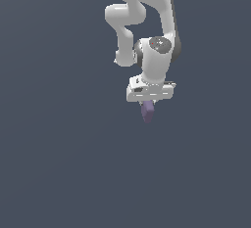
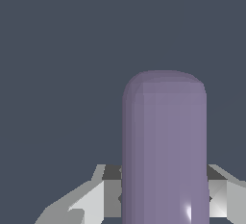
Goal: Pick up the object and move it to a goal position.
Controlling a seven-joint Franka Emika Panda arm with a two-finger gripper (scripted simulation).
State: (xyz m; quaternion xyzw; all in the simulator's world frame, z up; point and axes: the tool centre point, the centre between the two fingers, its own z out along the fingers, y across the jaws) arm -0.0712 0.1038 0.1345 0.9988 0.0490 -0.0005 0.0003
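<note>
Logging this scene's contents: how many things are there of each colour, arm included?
Purple: 1, the oblong block, held in the gripper
White: 1, the robot arm
Total: 2

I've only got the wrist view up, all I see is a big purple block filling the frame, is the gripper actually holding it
Observer: In the exterior view the purple block hangs from beneath the white gripper, its end sticking out below.
Operator: Anything near it?
Observer: Nothing; only plain dark background surrounds the block.
Operator: How's the arm posed?
Observer: The arm comes in from the top edge, folded, wrist pointing down the frame.
</note>
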